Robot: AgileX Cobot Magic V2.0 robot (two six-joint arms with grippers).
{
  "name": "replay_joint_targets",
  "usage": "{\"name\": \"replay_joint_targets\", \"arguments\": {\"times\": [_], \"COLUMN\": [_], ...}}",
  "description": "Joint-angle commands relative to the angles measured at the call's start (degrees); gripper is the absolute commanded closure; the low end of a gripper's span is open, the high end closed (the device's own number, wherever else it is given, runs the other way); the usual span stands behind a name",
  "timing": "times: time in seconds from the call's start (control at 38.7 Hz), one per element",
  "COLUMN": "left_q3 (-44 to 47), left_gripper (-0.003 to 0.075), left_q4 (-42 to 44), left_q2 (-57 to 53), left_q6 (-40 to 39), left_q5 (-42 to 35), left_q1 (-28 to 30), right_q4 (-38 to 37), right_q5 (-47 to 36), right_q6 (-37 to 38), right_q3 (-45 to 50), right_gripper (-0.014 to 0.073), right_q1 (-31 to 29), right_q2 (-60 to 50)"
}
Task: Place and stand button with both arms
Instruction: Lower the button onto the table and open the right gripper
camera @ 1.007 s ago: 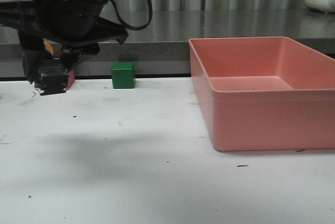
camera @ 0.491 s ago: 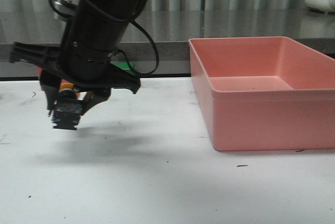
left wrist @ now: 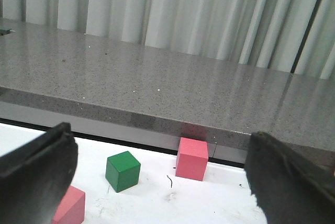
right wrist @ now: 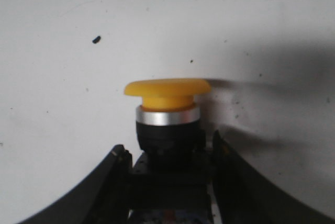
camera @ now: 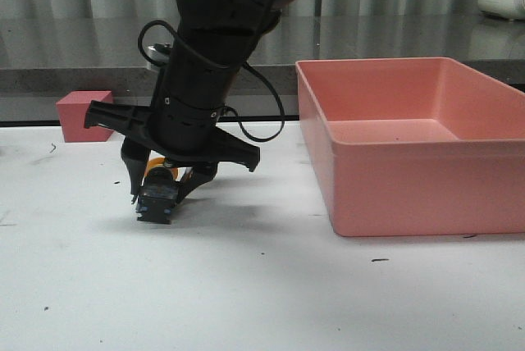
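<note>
A big black arm reaches down over the white table [camera: 271, 294], and its gripper, the right gripper [camera: 161, 189], is clamped on the button [camera: 157, 198], which hangs low above the tabletop, well to the left of the pink bin [camera: 418, 142]. In the front view I cannot tell whether the button's underside touches the surface. From the right wrist camera, the button [right wrist: 168, 113] shows its yellow mushroom cap, a silver ring under it and the black body pinched between the two black fingers [right wrist: 112, 182]. The left gripper [left wrist: 157, 182] is spread wide with nothing between its fingers [left wrist: 36, 174]; it looks toward a grey stone counter [left wrist: 157, 88] with pale curtains behind. Below that counter's edge sit a green cube [left wrist: 122, 170], a pink cube [left wrist: 191, 158] beside it, and another pink cube [left wrist: 68, 205] partly hidden by a finger. In the front view one pink cube [camera: 82, 115] stands far left of the bin, against the counter.
</note>
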Motion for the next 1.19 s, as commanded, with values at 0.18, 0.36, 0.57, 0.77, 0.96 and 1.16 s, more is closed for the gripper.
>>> {"name": "replay_joint_targets", "arguments": {"times": [0.18,0.36,0.57,0.77,0.96,1.16], "left_q3": [-1.97,-1.97,-1.97,-1.97,-1.97,-1.97], "left_gripper": [0.0103,0.0103,0.0103,0.0103,0.0103,0.0103], "left_q4": [-0.17,-0.17,-0.17,-0.17,-0.17,-0.17], "left_q2": [0.81,0.81,0.81,0.81,0.81,0.81], "left_q6": [-0.18,-0.18,-0.18,-0.18,-0.18,-0.18], "left_q5": [-4.90,-4.46,-4.46,-4.46,-4.46,-4.46], "left_q1": [-0.05,-0.05,-0.05,-0.05,-0.05,-0.05], "right_q4": [0.99,4.70,1.27,-5.41,-5.47,-5.52], "right_q5": [-2.52,-3.85,-2.33,-0.65,4.29,8.44], "right_q6": [0.00,0.00,-0.05,-7.18,-16.03,-21.87], "right_q3": [-1.97,-1.97,-1.97,-1.97,-1.97,3.66], "right_gripper": [0.0205,0.0165,0.0167,0.0303,0.0662,0.0658], "right_q1": [-0.25,-0.25,-0.25,-0.25,-0.44,-4.61], "right_q2": [-3.71,-3.71,-7.96,-16.87,-24.67,-33.64]}}
